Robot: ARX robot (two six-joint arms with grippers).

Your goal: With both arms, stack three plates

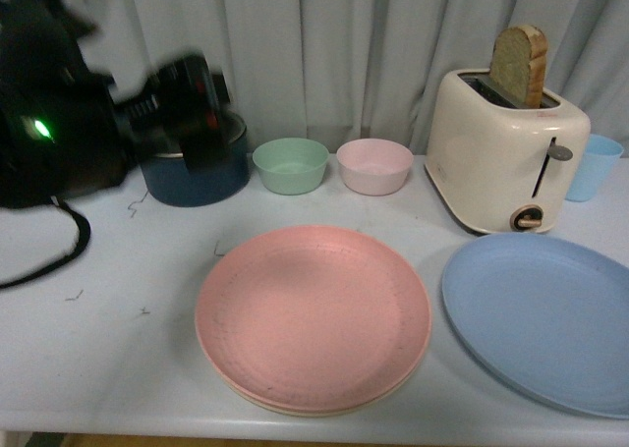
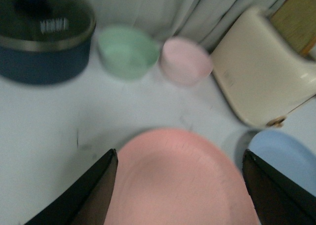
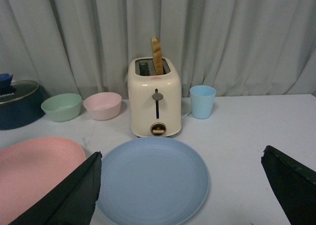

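The pot lid (image 3: pixel 17 89) reads, perhaps, "ONKA".

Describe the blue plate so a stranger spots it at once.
Find the cream toaster with bread at the right rear of the table. Just in front of it lies the light blue plate. Its neighbour on the left is a pink plate, and the blue cup by the toaster is small and upright.
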